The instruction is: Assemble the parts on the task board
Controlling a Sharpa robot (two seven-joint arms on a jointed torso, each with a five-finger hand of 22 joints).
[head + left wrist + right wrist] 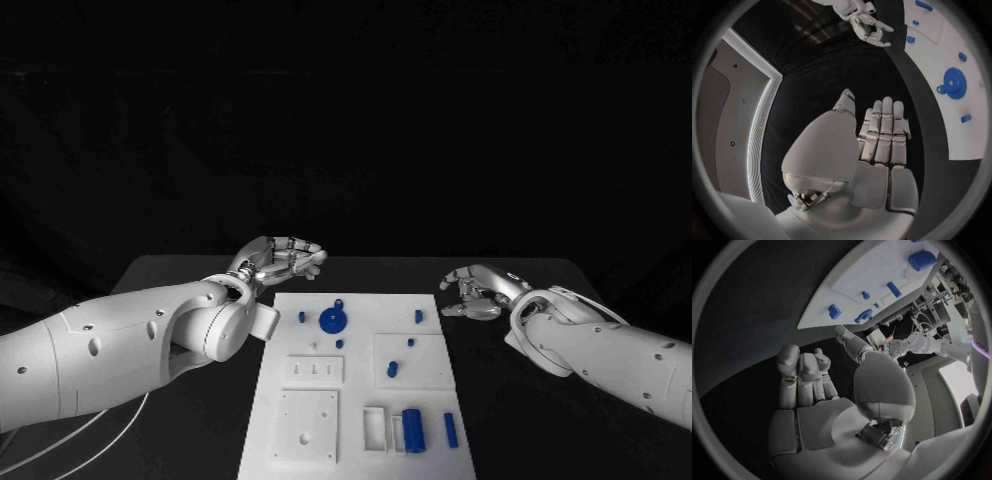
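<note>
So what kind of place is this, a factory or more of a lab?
More likely a robotics lab or test bench than a factory. Two robot hands, left hand and right hand, hover over a black table holding a white task board with small practice pieces such as a blue gear.

The task board [361, 400] looks like smooth matt white plastic; the blue parts [414, 430] seem smooth plastic too; the table [173, 275] is matt black
</note>
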